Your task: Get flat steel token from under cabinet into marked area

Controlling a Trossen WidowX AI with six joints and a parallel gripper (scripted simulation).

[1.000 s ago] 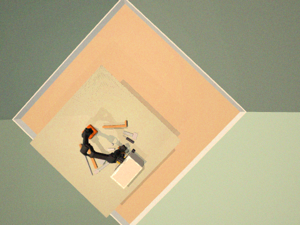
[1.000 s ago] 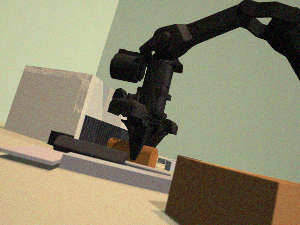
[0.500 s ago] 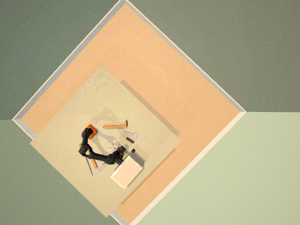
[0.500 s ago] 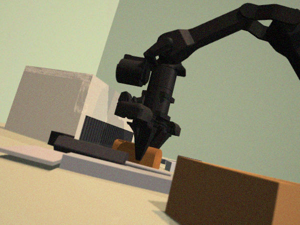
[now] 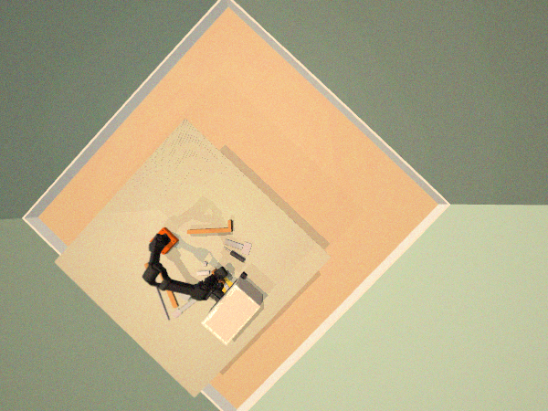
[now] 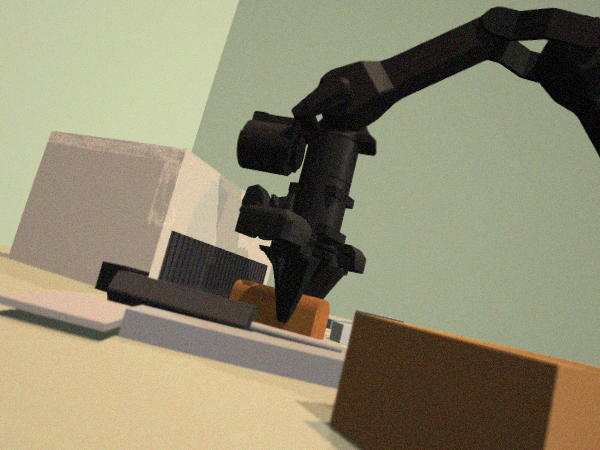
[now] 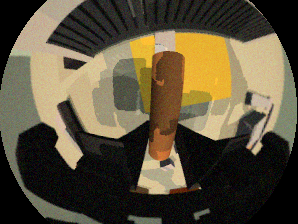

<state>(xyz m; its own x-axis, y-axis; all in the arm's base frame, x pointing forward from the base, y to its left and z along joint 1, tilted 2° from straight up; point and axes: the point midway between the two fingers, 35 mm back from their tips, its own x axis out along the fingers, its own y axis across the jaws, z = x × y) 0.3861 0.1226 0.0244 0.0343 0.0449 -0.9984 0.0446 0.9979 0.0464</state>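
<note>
My gripper is shut on an orange-brown rod, low over the table right in front of the white cabinet. The rod points at the dark vent slots along the cabinet's bottom edge. The yellow marked area lies under and beside the rod in the wrist view. I see no steel token in any view; the slots show only dark.
An orange L-shaped tool, flat grey pieces and a dark bar lie near the cabinet. A small dark block sits by its corner. A thin grey rod lies by the arm. An orange block fills the exterior view's foreground.
</note>
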